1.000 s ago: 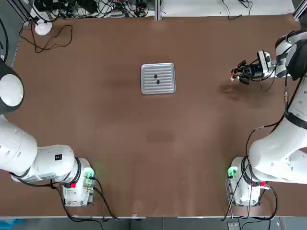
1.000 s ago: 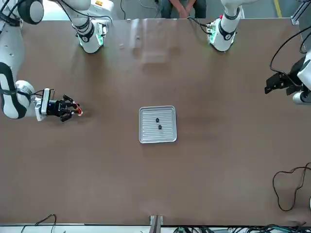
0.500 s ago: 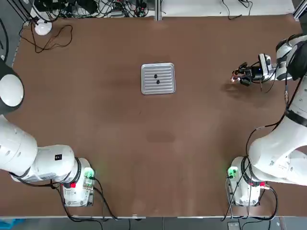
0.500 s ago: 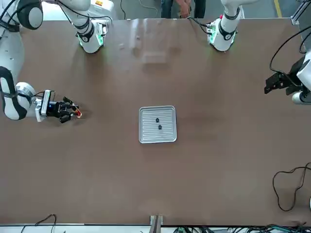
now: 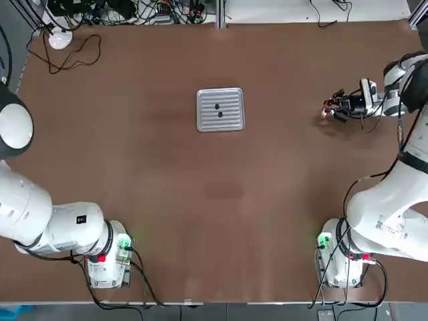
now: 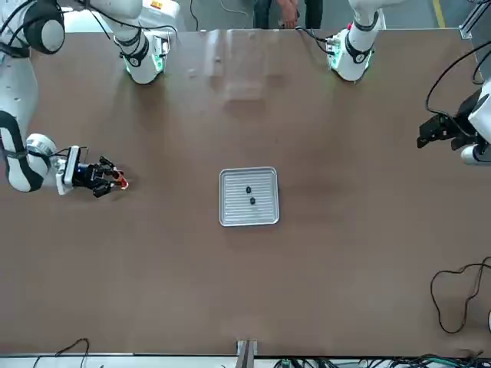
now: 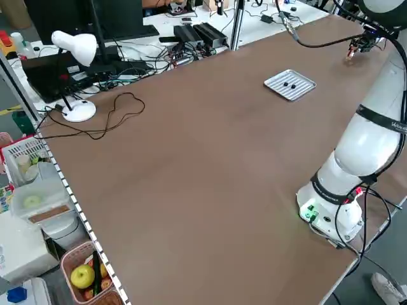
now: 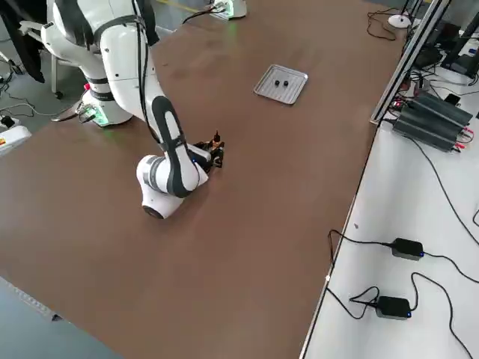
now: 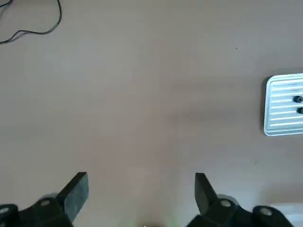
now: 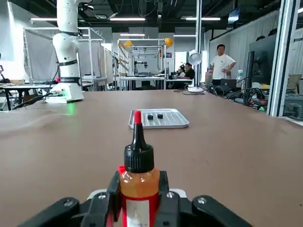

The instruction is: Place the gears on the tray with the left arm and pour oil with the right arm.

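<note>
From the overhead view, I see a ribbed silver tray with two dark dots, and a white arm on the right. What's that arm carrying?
Observer: Its right wrist view shows a small bottle of orange liquid with a black cap and red tip, gripped between the black fingers of the right gripper.
Visitor: And the left arm's fingers? They're outside my picture.
Observer: The left wrist view shows the left gripper open, with nothing between its fingers.

Top view: overhead, straight down on the counter [image 5: 200, 200]; front view: raised, across the counter, facing the robot; both include the tray [image 5: 221, 110]. Side views: raised, diagonal, opposite sides; wrist views: closer, left downward, right low and level.
</note>
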Robot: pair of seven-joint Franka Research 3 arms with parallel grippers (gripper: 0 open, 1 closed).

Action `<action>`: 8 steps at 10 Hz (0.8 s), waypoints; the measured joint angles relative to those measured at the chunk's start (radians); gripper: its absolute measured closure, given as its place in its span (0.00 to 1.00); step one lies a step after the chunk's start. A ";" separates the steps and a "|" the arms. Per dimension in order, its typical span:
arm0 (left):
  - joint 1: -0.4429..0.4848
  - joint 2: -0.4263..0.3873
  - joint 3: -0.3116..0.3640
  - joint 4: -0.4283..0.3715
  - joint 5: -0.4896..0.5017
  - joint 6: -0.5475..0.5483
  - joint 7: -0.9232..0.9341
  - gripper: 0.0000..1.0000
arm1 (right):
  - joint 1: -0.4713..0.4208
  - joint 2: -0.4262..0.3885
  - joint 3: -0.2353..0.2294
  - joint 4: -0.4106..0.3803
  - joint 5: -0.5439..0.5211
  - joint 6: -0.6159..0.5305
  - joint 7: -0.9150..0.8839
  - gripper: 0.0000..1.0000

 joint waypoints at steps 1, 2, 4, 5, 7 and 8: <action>0.000 0.000 0.000 0.000 0.000 0.000 0.000 0.01 | 0.000 0.004 0.000 0.002 0.000 0.000 0.000 0.67; -0.001 0.000 0.000 0.000 0.000 0.000 0.000 0.01 | 0.000 0.009 0.000 0.003 0.000 0.005 -0.001 0.67; -0.001 0.000 0.000 0.000 0.000 0.000 0.000 0.01 | 0.000 0.021 0.000 0.009 0.000 0.026 -0.007 0.66; -0.001 0.000 0.000 0.000 0.000 0.000 0.000 0.01 | 0.000 0.023 0.000 0.012 0.000 0.032 -0.007 0.63; -0.001 0.000 0.000 0.000 0.000 0.000 0.000 0.01 | 0.000 0.023 0.000 0.015 0.000 0.035 -0.007 0.50; -0.001 0.000 0.000 0.000 0.000 0.000 0.000 0.01 | 0.000 0.023 0.000 0.016 0.000 0.035 -0.005 0.46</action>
